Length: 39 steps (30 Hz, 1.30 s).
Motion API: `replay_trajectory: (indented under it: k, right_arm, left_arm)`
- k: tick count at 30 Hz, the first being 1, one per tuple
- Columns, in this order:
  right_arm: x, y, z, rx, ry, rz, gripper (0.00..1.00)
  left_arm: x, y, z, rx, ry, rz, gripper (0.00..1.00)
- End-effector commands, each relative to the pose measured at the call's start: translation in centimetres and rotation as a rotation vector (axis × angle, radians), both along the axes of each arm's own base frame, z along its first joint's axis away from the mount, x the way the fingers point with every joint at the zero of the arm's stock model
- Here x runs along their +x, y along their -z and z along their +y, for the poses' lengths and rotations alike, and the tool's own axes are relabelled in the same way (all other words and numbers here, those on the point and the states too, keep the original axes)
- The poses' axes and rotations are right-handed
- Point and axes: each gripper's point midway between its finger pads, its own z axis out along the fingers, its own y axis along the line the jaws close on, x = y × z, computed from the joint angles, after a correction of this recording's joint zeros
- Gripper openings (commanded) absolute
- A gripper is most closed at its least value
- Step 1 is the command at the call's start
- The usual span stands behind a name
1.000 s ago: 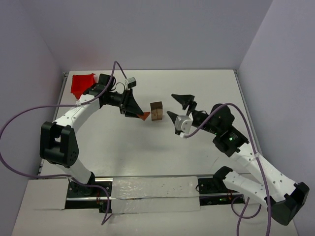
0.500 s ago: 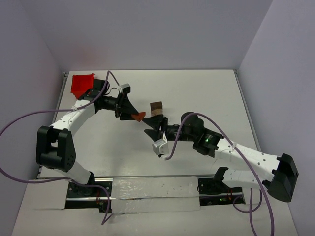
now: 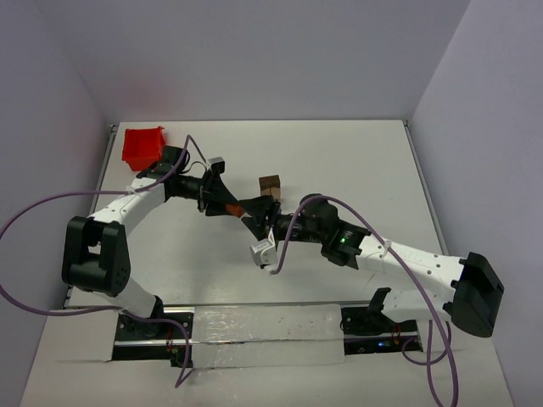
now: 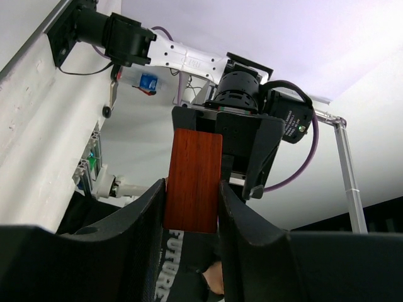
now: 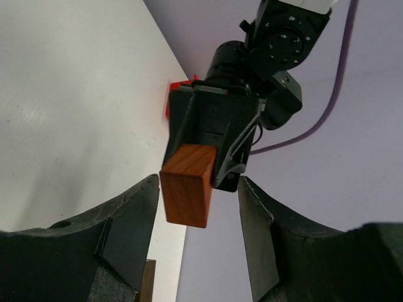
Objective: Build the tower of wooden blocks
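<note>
The wood block tower (image 3: 270,186) is a short stack of brown cubes at the table's middle; its edge shows at the bottom of the right wrist view (image 5: 147,282). My left gripper (image 3: 232,206) is shut on the reddish-brown wedge piece (image 4: 194,180), held in the air left of the tower. My right gripper (image 3: 253,213) faces it tip to tip. It is open, with its fingers (image 5: 132,214) on either side of the wedge (image 5: 186,184), the left one close to it and the right one clearly apart from it.
The red plastic bin (image 3: 142,146) stands at the back left corner; a sliver of it shows behind the left gripper in the right wrist view (image 5: 169,104). Purple cables loop over both arms. Walls close the table on three sides.
My right arm has swung left from the right of the tower, passing in front of it, and its open jaws now straddle the wedge. The left gripper moved slightly to the front left, still holding the wedge.
</note>
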Motion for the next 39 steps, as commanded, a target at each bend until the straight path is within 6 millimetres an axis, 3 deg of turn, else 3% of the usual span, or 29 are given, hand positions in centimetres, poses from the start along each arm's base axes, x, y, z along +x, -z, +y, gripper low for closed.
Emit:
replay_trajectory:
  k: [1, 6, 17, 39]
  right_arm:
    - [0.8, -2.2, 0.3, 0.068, 0.034, -0.074, 0.59]
    - [0.7, -1.8, 0.2, 0.057, 0.032, -0.078, 0.55]
    - [-0.2, 0.6, -0.7, -0.003, 0.009, -0.061, 0.56]
    - [1.2, 0.5, 0.2, 0.000, 0.045, -0.084, 0.52]
  left_arm:
    - [-2.9, -4.5, 1.6, -0.185, 0.124, 0.021, 0.00]
    - [-2.8, -4.6, 1.5, -0.185, 0.124, 0.020, 0.00]
    - [-2.4, -4.4, 1.5, -0.184, 0.123, 0.023, 0.00]
    - [-2.8, -3.5, 1.5, -0.175, 0.122, 0.049, 0.00]
